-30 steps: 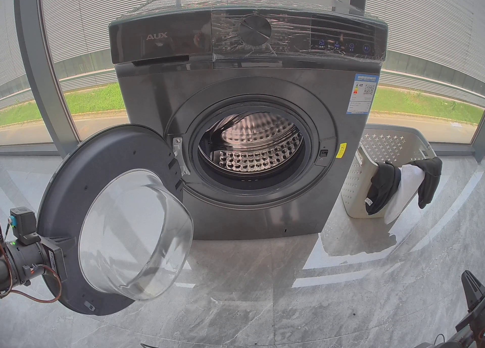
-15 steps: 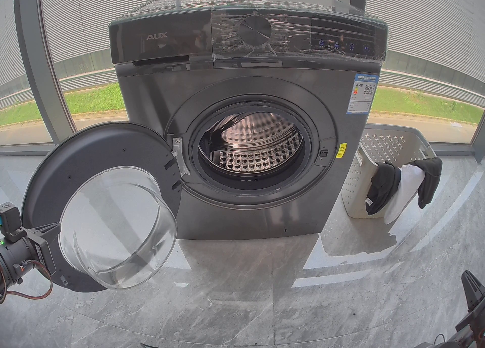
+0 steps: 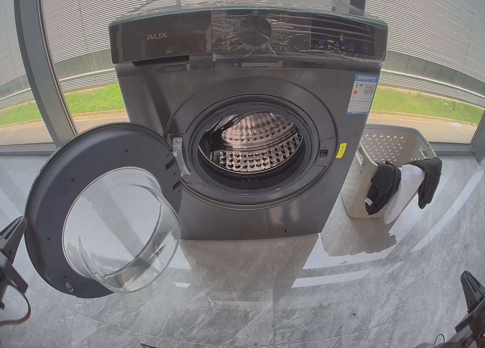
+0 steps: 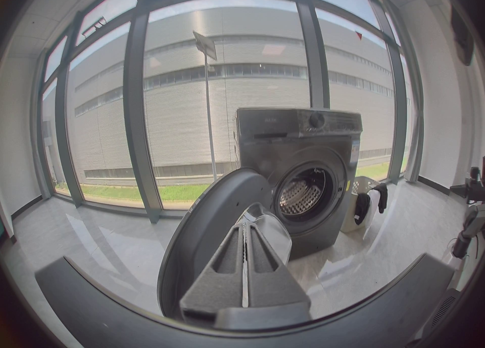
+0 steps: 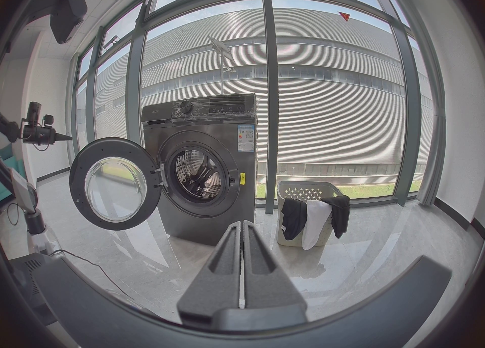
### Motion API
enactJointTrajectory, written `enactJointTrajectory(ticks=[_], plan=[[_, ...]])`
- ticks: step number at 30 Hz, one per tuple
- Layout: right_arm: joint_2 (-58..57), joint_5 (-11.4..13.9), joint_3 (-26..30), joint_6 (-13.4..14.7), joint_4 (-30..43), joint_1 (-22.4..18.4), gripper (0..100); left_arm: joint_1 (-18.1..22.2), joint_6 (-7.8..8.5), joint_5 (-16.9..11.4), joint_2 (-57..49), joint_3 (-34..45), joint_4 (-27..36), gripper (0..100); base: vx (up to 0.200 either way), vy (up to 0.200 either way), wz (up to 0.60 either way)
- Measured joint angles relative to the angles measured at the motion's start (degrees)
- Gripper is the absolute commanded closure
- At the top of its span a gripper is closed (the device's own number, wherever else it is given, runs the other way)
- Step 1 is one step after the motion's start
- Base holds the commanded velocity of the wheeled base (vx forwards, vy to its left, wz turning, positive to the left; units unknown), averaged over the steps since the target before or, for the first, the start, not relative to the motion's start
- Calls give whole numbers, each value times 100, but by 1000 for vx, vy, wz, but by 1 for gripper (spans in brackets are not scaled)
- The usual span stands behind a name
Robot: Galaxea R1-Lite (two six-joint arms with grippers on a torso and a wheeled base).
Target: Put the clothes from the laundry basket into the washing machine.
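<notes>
The grey washing machine (image 3: 247, 112) stands with its round door (image 3: 101, 207) swung wide to the left and the steel drum (image 3: 252, 149) bare inside. To its right sits the white laundry basket (image 3: 394, 144); black clothes (image 3: 382, 187) and a white garment (image 3: 406, 192) hang over its front rim. My left gripper (image 3: 12, 238) is shut, low at the far left, just clear of the door's outer edge; its own view has it (image 4: 244, 230) pointing at the door (image 4: 212, 233). My right gripper (image 5: 241, 228) is shut and empty, low at the right (image 3: 471, 286), well short of the basket (image 5: 303, 195).
Polished grey marble floor (image 3: 283, 283) lies open in front of the machine and basket. Tall windows with grey pillars (image 3: 35, 56) stand close behind the machine. The open door takes up the space left of the drum opening.
The door swung wider to the left, then settled. My left gripper drew back down and left, away from the door's edge. The right gripper, basket and clothes stayed put.
</notes>
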Motion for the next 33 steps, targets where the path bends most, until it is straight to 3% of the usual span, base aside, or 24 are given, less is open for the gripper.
enactJointTrajectory(ticks=[12, 18, 23, 33], plan=[[2, 95, 0, -48, 2, 0, 100, -11, -235, 294, -2432, 1304, 506, 100, 0, 0, 0], [2, 101, 0, 13, 0, 0, 100, -20, -397, 619, -2749, 1698, 1134, 100, 0, 0, 0], [5, 90, 0, 79, 0, 0, 100, -22, -472, 690, -2829, 1742, 1193, 100, 0, 0, 0], [5, 84, 0, 124, 0, -1, 100, -22, -474, 683, -2872, 1748, 1185, 100, 0, -200, 0]])
